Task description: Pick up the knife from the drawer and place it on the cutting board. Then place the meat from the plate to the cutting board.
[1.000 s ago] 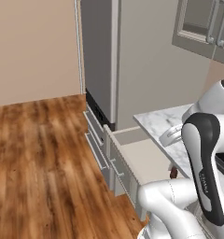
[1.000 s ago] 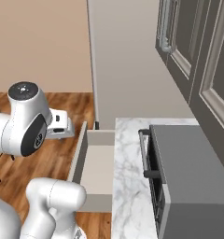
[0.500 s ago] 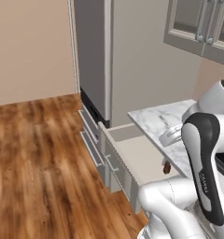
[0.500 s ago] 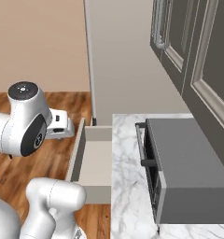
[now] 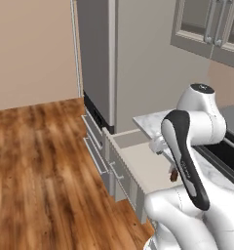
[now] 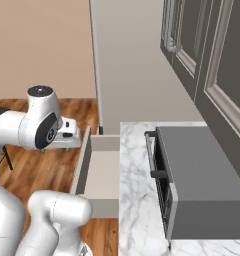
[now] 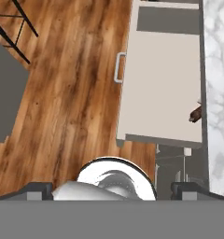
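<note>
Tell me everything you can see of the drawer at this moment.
The drawer is pulled open from the cream cabinet, beside the marble counter. It is wide and shallow, with a plain pale inside and a pale handle on its front. Only a dark reddish-brown knife handle shows inside, at the counter-side edge. Nothing else touches it.

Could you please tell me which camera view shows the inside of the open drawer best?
The hand view: it looks straight down into the drawer, showing its whole pale floor, its handle and the knife at one edge. The left base view shows the drawer aslant, partly behind the arm; the right base view shows its floor, partly behind the robot.
</note>
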